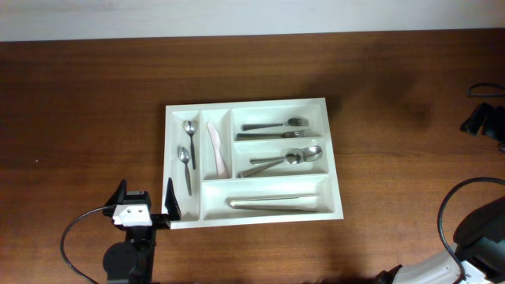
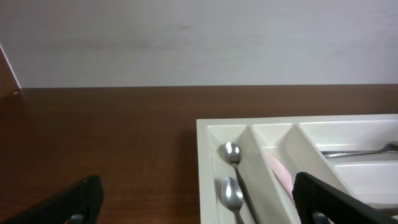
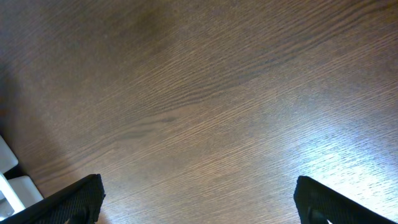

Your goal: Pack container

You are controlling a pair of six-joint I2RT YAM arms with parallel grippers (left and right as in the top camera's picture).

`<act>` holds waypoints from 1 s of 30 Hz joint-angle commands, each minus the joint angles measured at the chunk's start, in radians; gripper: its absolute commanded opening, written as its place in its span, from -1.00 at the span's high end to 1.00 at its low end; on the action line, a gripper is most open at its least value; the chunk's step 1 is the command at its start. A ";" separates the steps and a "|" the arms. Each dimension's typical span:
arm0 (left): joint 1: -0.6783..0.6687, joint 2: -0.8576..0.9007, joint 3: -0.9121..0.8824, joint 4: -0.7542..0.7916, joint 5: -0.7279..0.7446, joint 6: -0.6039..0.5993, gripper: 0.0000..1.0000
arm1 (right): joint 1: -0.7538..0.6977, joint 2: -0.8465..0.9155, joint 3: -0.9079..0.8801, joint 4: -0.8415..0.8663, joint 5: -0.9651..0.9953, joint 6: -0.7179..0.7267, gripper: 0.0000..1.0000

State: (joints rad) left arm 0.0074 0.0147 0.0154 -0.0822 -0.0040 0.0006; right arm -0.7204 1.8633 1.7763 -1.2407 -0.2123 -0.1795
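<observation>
The container is a white five-compartment tray in the middle of the wooden table. Two small spoons lie in its left narrow slot and a pale knife in the slot beside it. Forks, spoons and long utensils fill the three wide compartments. My left gripper is open at the tray's near left corner, one finger over the table, the other over the tray; the wrist view shows the tray rim and spoons between its fingers. My right gripper is open over bare wood, holding nothing.
Black cables and gear sit at the table's right edge, and the right arm's body is at the lower right. A white object shows at the left edge of the right wrist view. A pale wall runs behind the table.
</observation>
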 commanded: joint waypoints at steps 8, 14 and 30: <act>0.003 -0.010 -0.007 0.000 0.011 0.016 -0.98 | 0.001 -0.022 -0.005 0.000 -0.013 0.005 -0.98; 0.003 -0.010 -0.007 0.000 0.011 0.015 -0.99 | 0.001 -0.022 -0.005 0.000 -0.013 0.005 -0.98; 0.003 -0.010 -0.007 0.000 0.011 0.016 -0.99 | 0.003 -0.042 -0.005 0.129 -0.052 0.006 -0.98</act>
State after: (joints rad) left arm 0.0074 0.0147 0.0154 -0.0818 -0.0040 0.0006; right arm -0.7204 1.8633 1.7763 -1.1667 -0.2169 -0.1791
